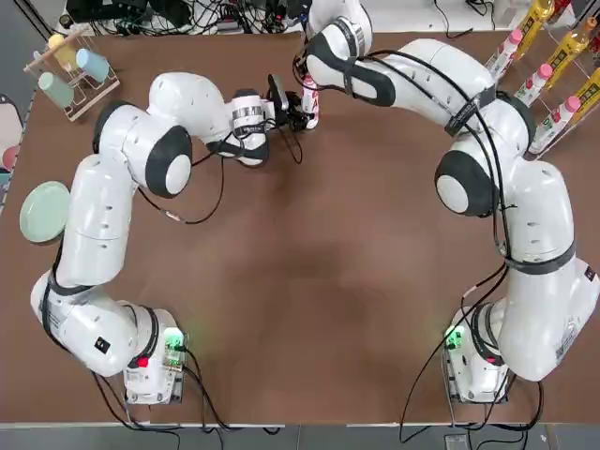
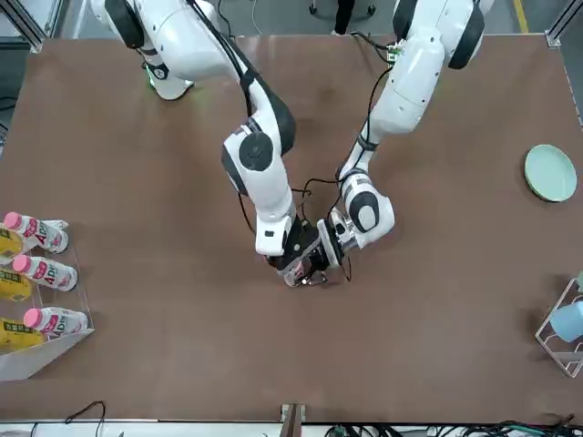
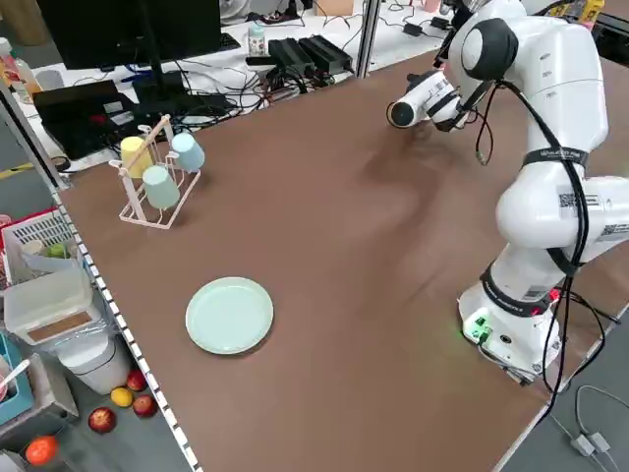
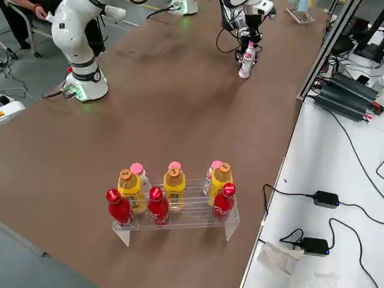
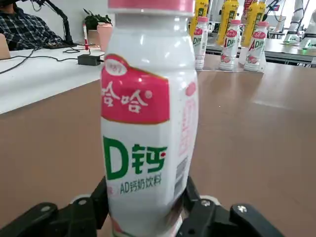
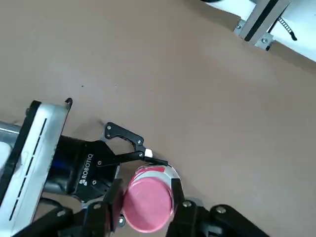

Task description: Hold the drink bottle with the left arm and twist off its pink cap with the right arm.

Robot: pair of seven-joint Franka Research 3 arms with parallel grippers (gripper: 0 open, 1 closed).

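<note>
The drink bottle (image 4: 246, 60) stands upright near the far edge of the bench, a little toward the robot's right of the middle, with both arms converged on it. The left gripper (image 5: 148, 210) reaches in from the side and its fingers (image 5: 96, 207) are closed on the lower body of the bottle, pressing it from both sides just above the base. The right gripper (image 6: 146, 205) comes down from above, and its fingers (image 6: 111, 200) sit on either side of the pink cap (image 6: 146, 202), apparently touching it (whether they squeeze it firmly cannot be told from the wrist view). The cap is still on the neck, so the twist seems to be at its start or under way. The main risk is slip: the bottle is smooth and held low, so the turning force at the top could spin the whole bottle inside the left fingers instead of loosening the cap. If the right fingers grip the small cap off-centre, they may skid round its rim or tip the bottle. The two grippers also work close together, so a wide wrist turn could bring them into contact. A rack of spare bottles (image 4: 174, 201) at the right edge and a green plate (image 1: 44, 212) at the left edge stand well apart.
</note>
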